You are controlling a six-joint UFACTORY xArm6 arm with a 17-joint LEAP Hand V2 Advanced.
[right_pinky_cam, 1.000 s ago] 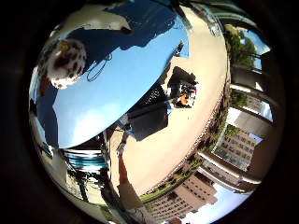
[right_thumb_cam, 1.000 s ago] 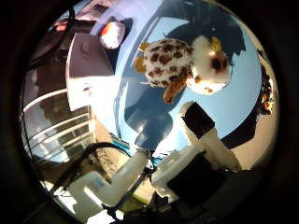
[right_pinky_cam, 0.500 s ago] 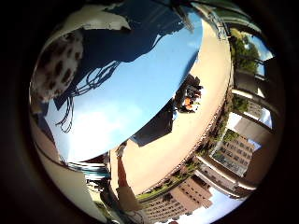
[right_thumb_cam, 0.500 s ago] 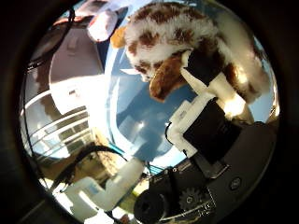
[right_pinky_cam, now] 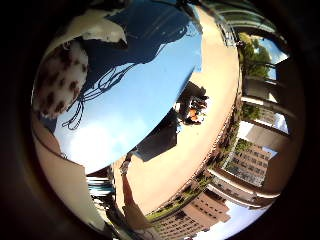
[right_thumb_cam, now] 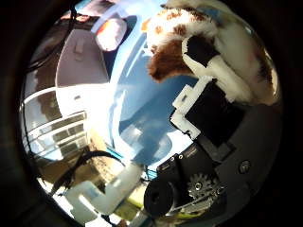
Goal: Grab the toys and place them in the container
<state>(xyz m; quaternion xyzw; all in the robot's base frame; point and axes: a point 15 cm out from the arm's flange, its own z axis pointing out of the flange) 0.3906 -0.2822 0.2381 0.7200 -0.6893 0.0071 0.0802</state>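
Note:
A brown-and-white spotted plush toy [right_thumb_cam: 185, 33] lies on the blue table [right_thumb_cam: 142, 104], close to the palm in the right thumb side palm view. One white and black finger [right_thumb_cam: 216, 71] of my right hand [right_thumb_cam: 204, 142] is curled against the toy; another finger [right_thumb_cam: 104, 194] reaches out over the table's edge. The right little finger side palm view shows the toy's spotted side [right_pinky_cam: 58, 78] right by the palm, on the blue table [right_pinky_cam: 140, 90]. A pale grey container [right_thumb_cam: 80, 76] stands on the table, with a pale round thing [right_thumb_cam: 111, 33] at its end.
The table stands on a tan paved yard [right_pinky_cam: 215, 90] with buildings [right_pinky_cam: 255, 155] around it. A small dark and orange cluster [right_pinky_cam: 190, 108] sits on the paving beyond the table's edge. White railings [right_thumb_cam: 47, 137] show past the container.
The hand has come down onto the toy, which grew from mid-view to filling the edge by the palm. The finger now lies curled against it.

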